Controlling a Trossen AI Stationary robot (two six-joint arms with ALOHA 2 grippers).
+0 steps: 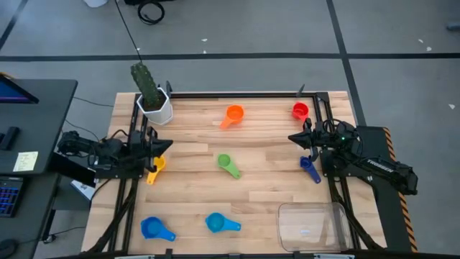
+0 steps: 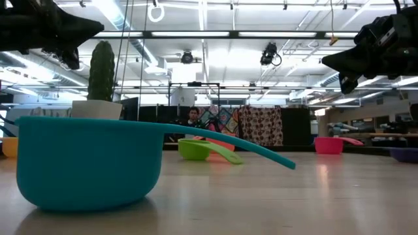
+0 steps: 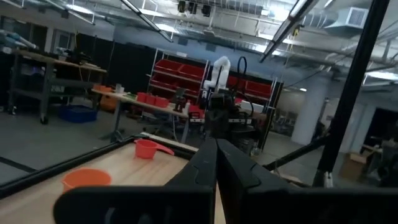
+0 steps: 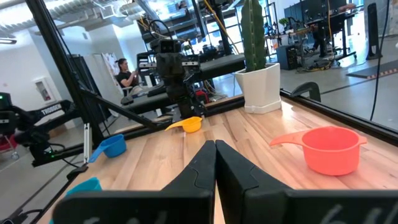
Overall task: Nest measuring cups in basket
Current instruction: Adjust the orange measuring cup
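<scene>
**Both arms parked at the bench edges, cups scattered, basket empty**

From the overhead camera I see my left tool (image 1: 159, 146) held at the left edge of the bench (image 1: 259, 201), its fingers pressed together with nothing between them; the left wrist camera shows the two dark fingers (image 3: 214, 168) meeting along one line. My right tool (image 1: 296, 137) sits at the right edge, likewise closed on nothing, and the right wrist camera shows its fingers (image 4: 214, 165) meeting the same way.

The basket (image 1: 313, 225) stands at the near right corner of the bench, and I see no cup inside it. The cups lie apart from one another. The orange cup (image 1: 233, 114) is toward the far middle, the red cup (image 1: 300, 111) at the far right corner near the right tool. The green cup (image 1: 227, 164) is about the centre. The yellow cup (image 1: 156, 167) lies just beside the left tool, and the dark blue cup (image 1: 310, 167) just beside the right arm. Two light blue cups sit along the near edge: one at the near left (image 1: 154, 228), the other nearer the middle (image 1: 218, 223), well left of the basket.

A white pot with a cactus (image 1: 153, 100) stands at the far left corner. In the right wrist camera a person (image 4: 126, 73) is seated in the room beyond the bench.
</scene>
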